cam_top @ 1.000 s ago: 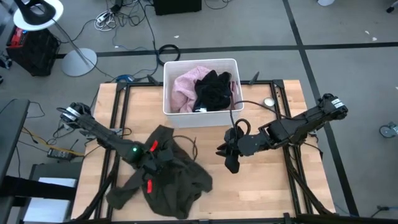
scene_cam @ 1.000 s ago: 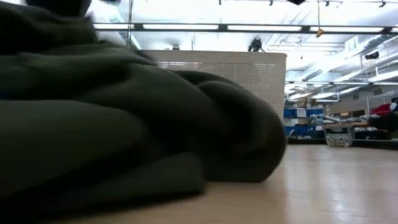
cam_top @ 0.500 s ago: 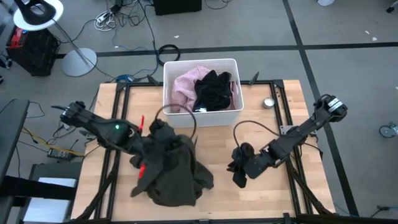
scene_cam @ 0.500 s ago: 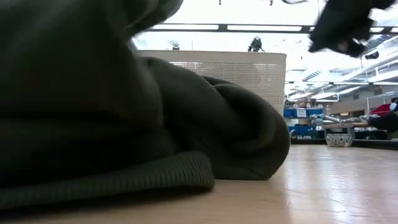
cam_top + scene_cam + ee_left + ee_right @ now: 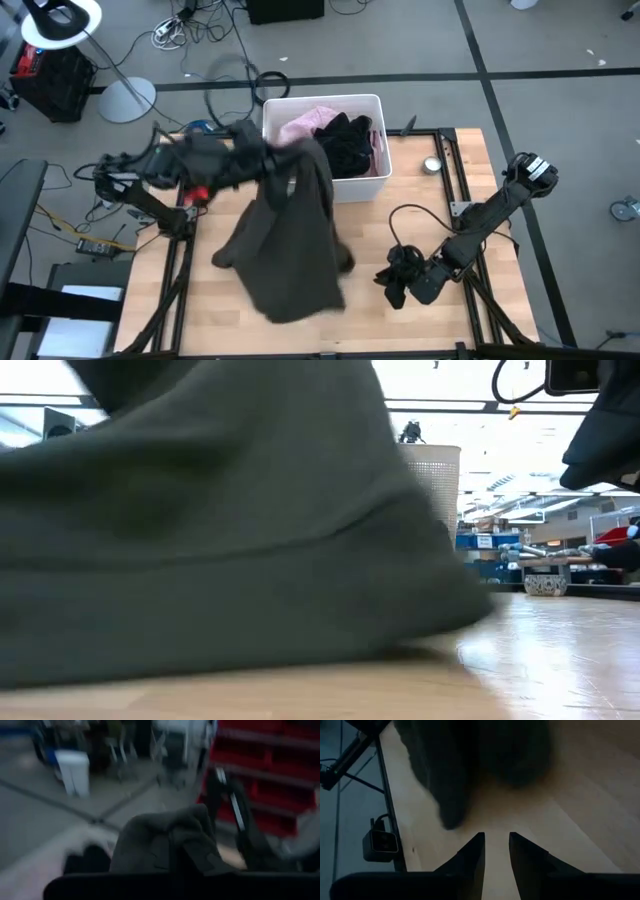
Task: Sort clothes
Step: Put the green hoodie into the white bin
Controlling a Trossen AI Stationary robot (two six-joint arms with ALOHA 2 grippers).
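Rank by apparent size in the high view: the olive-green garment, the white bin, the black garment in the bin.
1. olive-green garment, largest
2. white bin
3. black garment, smallest; partly covered, so its full size is unsure.

No text, label, brand, number or sign can be read anywhere in these views.

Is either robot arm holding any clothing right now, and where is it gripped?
The left gripper holds the olive-green garment by a bunched upper edge, lifted beside the white bin. The right gripper holds nothing.
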